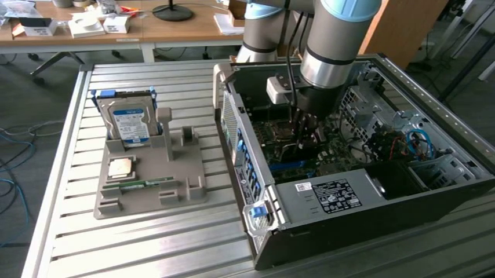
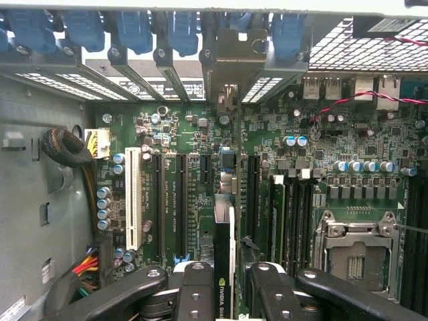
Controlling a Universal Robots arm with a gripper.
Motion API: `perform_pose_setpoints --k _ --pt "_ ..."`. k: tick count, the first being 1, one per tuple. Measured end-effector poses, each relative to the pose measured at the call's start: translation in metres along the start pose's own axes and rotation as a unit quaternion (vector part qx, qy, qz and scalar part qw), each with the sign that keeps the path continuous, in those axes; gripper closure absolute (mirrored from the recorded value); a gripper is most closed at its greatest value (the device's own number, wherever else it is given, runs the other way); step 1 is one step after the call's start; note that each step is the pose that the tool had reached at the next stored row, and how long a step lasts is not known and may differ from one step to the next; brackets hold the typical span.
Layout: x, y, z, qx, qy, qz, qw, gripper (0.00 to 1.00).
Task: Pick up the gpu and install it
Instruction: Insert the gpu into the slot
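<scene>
The tool (image 2: 224, 281) is clamped on the gpu (image 2: 225, 254), gripping the card edge-on between its two black fingers (image 2: 194, 287) above the motherboard (image 2: 267, 147). The arm reaches down into the open computer case (image 1: 325, 197) that lies on the slatted counter (image 1: 155, 243), holding the gpu upright over the expansion slots (image 2: 180, 200), its metal bracket (image 2: 231, 80) standing at the rear slot openings. On the exterior view's left, a grey holder (image 1: 147, 185) carries the hard drive (image 1: 130, 123) upright, well apart from the case.
</scene>
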State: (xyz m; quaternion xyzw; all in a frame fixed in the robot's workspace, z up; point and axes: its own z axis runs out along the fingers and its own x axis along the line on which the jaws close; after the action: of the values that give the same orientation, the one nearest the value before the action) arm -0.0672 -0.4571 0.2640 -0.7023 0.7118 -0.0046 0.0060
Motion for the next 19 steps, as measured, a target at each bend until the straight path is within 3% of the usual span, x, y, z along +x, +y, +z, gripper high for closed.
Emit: perform_pose_setpoints --k 19 --pt "0.0000 0.0008 0.0030 0.0001 0.0000 0.000 1.0000 0.74"
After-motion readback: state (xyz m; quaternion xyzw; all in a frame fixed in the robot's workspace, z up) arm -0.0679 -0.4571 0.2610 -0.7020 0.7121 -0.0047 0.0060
